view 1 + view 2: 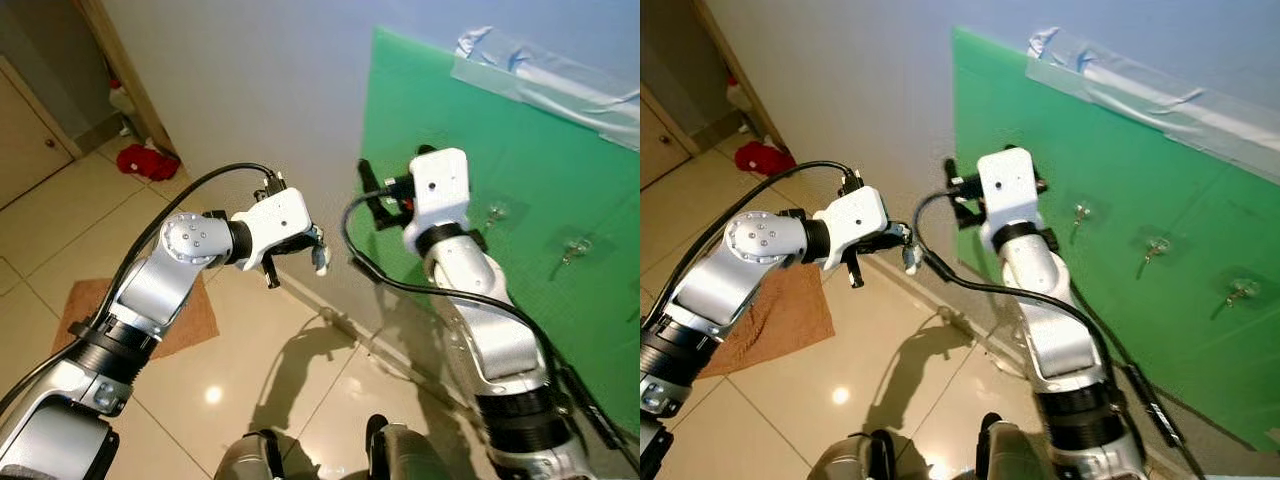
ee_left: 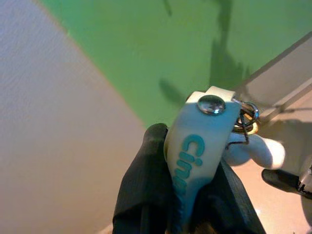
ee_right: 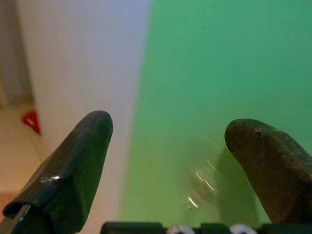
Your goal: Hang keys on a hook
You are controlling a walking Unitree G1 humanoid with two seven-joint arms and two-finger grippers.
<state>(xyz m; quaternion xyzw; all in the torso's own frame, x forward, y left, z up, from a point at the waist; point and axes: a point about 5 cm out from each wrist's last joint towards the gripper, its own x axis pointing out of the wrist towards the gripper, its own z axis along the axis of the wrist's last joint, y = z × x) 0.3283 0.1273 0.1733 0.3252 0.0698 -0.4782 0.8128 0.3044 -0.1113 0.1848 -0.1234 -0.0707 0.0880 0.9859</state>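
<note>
Two silver arms reach toward a smooth green board (image 1: 520,260) fixed to a pale wall with clear tape. Head views: the left gripper (image 1: 312,250) sits at 9 o'clock from the board's lower edge, short of it, pinching the keys (image 1: 320,258) by a pale tag. The right gripper (image 1: 962,195) is raised against the board's near edge, at 9 o'clock from three small clear hooks (image 1: 1080,213) set in a row across the board. A red cloth (image 1: 147,160) lies on glossy beige tile at 10 o'clock, and a brown mat (image 1: 175,320) lies under the left arm.

Left wrist view: ribbed black fingers (image 2: 141,195) are pressed together on a flat, rubbery white strap with teal lettering, a metal rivet and a split ring at its tip.

Right wrist view: two rounded black fingers (image 3: 73,165) stand spread apart, nothing between them, facing the board; a blurred clear hook glints between them.
</note>
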